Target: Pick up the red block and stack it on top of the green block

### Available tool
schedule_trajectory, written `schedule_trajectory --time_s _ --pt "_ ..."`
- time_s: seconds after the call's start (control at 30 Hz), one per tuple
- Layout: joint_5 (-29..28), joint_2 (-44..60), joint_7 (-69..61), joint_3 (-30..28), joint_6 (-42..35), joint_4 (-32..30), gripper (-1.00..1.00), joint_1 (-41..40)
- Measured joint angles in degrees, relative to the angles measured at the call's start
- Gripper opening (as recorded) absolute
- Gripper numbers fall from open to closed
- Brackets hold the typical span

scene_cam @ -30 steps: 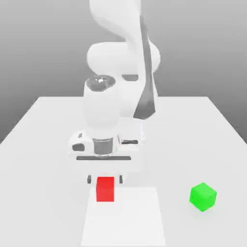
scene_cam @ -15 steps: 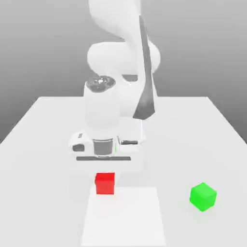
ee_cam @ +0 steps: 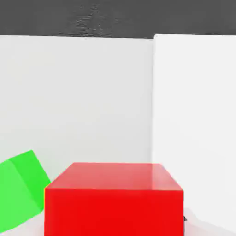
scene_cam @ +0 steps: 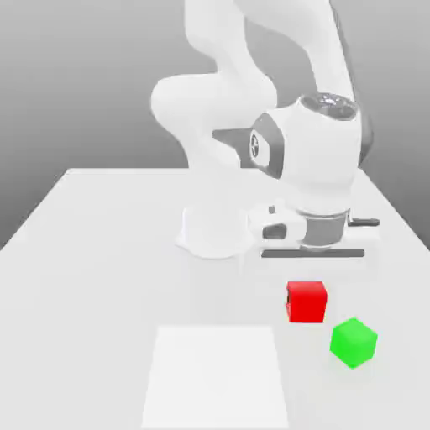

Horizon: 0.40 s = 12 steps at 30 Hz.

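Exterior view, red block (scene_cam: 306, 302): clamped in the hand (scene_cam: 307, 296); fingers mostly hidden.
Green block (scene_cam: 353, 343): on the bench (scene_cam: 76, 336), towards its near right corner.
Hand view: both blocks cut off by the frame.

One Panda arm (scene_cam: 214, 101), bent toward the exterior view's right. One wrist (scene_cam: 319, 155), lowered nearer than the arm's base (scene_cam: 215, 231). One two-finger gripper (scene_cam: 306, 302), pointing down, closed in a grip.
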Motion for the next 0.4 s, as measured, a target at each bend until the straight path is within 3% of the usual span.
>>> schedule_trajectory --time_s 0.13,0.27,0.3,0.4 --pt "-1.4 3.5 7.3 0.5 1.2 2.3 -1.00 6.3" --pt "-5.7 10.9 10.9 -2.1 7.9 2.8 -1.00 5.9" --pt "-6.3 12.1 11.4 -2.5 9.0 2.8 1.00 6.2" --pt "-6.3 12.1 11.4 -2.5 9.0 2.8 1.00 6.2"
